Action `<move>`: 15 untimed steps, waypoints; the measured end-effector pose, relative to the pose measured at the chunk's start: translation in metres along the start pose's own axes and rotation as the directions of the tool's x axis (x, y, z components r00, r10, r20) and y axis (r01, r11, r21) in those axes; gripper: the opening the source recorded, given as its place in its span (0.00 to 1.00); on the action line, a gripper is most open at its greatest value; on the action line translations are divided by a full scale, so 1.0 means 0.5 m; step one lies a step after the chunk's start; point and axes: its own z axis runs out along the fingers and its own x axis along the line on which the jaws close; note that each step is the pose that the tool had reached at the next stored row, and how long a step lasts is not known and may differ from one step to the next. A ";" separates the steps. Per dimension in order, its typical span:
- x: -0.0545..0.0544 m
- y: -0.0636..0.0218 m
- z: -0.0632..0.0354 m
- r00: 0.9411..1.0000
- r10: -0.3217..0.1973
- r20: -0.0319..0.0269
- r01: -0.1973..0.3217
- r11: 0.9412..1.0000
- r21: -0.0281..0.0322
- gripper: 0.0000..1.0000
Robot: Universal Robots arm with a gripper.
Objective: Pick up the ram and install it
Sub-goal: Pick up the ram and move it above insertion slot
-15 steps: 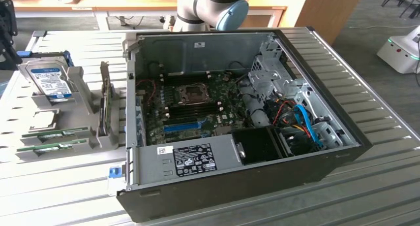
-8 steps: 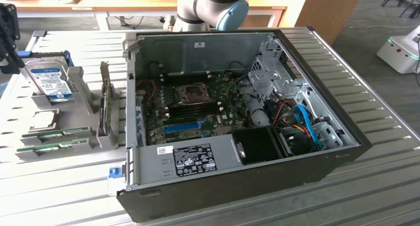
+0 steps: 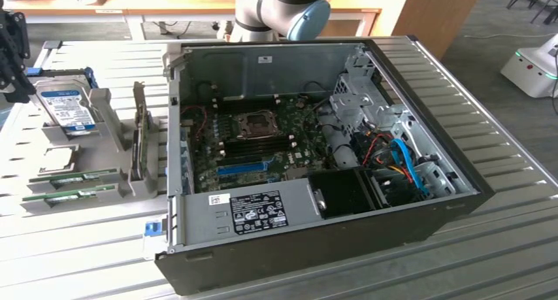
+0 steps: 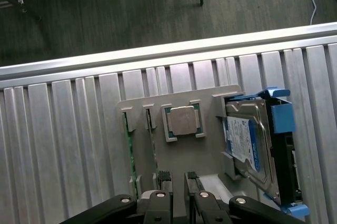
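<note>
A grey holder lies on a slatted metal table. The ram, a thin green stick, stands on edge in a slot of this holder, just beside the square silver processor chip seated in the holder's middle. A second ram stick stands in the next slot, on the side of the ram away from the chip. A silver hard drive with a blue and white label leans in the holder's opposite end, with blue plastic rails along its outer edge.

The gripper hangs over the holder's edge, closest to the ram's end. A clear gap shows between its two black fingertips. Nothing sits between them and they touch nothing.

In the exterior view, both ram sticks lie at the holder's near end, the ram between the chip and the second stick. An open computer case sits just beside the holder, on the exterior view's right, with its motherboard exposed.
</note>
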 end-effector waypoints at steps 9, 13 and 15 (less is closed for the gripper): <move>0.000 -0.001 0.013 1.000 0.000 0.000 0.000 1.000 0.000 0.24; 0.000 -0.001 0.018 1.000 0.000 0.000 0.000 1.000 0.000 0.24; 0.000 -0.001 0.021 1.000 0.000 0.000 0.000 1.000 0.000 0.24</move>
